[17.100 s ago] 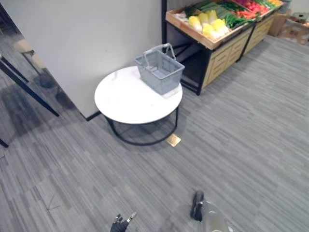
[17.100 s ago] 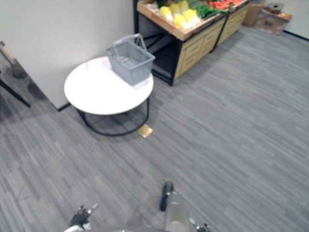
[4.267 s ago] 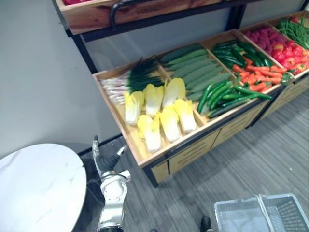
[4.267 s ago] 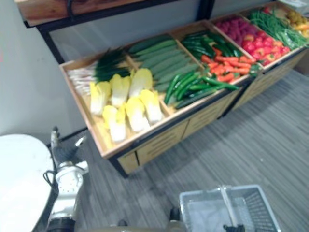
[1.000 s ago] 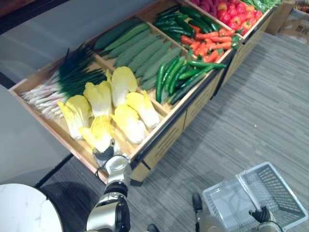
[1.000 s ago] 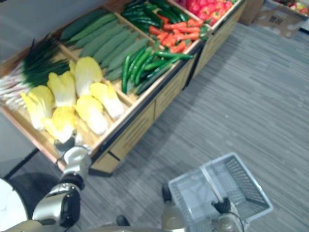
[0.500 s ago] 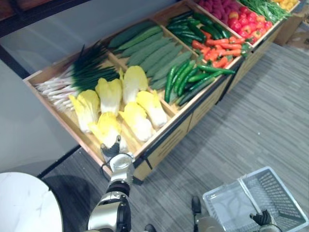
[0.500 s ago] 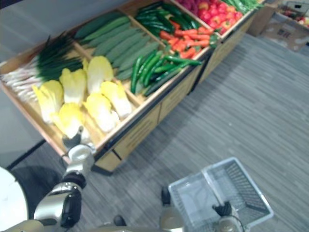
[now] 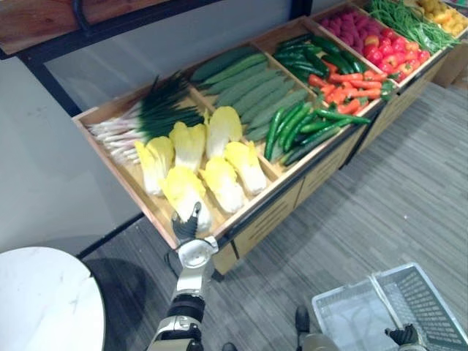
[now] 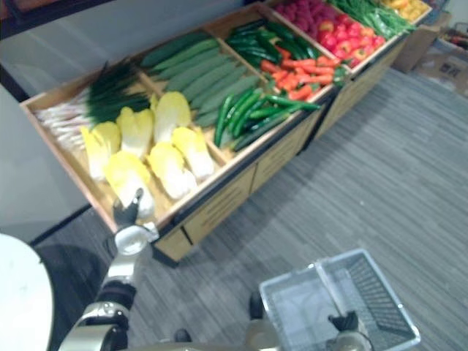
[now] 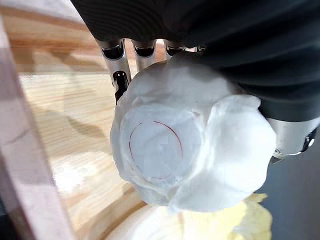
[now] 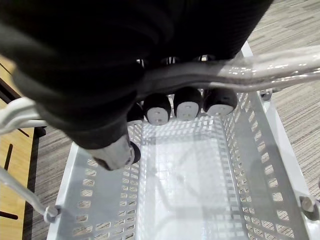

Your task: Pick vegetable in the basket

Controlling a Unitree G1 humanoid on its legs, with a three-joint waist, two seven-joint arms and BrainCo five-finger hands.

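Where the left eye view looks down on a wooden stand [image 9: 121,170], its compartments hold spring onions [image 9: 146,117], yellow cabbages [image 9: 223,124], cucumbers [image 9: 248,84], green peppers [image 9: 292,124] and carrots [image 9: 347,84]. The nearest cabbage [image 9: 183,191] lies in the front corner of its compartment, touching its neighbours, and the left hand [image 9: 187,225] sits at its near end, just over the stand's front edge. A round white table [image 9: 40,303] stands beside the stand on the grey floor. Well apart from the cabbage, at the lower right, a grey basket [image 9: 428,303] hangs from the right hand [image 9: 404,335].

From the right eye view, the basket's handle [image 10: 329,285] crosses the middle of the basket, and the right hand grips it at the near end.

At the left wrist view, the nearest cabbage turns its cut white base to the camera and lies against the palm. The fingers [image 11: 116,57] reach down along one side of it and the rest of the hand wraps the other side, so the hand grasps it. Wooden boards of the stand show beside it, and yellow leaves of another cabbage lie close under it.

Through the right wrist view, the fingers [image 12: 187,105] are curled tightly round the handle. The basket's perforated walls and pale bottom hang below them, with grey floor beyond.
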